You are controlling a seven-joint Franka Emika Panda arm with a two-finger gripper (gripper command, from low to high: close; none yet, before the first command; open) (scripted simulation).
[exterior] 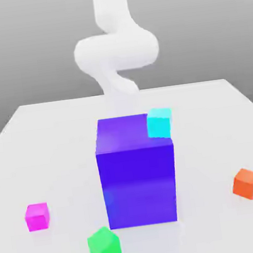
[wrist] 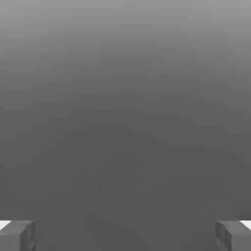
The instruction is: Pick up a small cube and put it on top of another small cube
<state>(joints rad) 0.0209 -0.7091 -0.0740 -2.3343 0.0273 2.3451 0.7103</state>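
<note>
Starting the task, the gripper (wrist: 125,235) stands fully open and holds nothing, neither fingertip near a cube. Well away on the white table (exterior: 46,139) sits the glossy magenta cube (exterior: 37,216), untouched, the green cube (exterior: 103,246) near it. Next, I judge, comes descending squarely over the magenta cube's smooth flat sides.

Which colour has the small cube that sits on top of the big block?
Cyan. The small cube on the blue-purple block shows best in the exterior view.

White arm (exterior: 116,51) rises in a curl at the rear; pincer (wrist: 125,235) spread wide, fingers (wrist: 17,235) apart.
</note>
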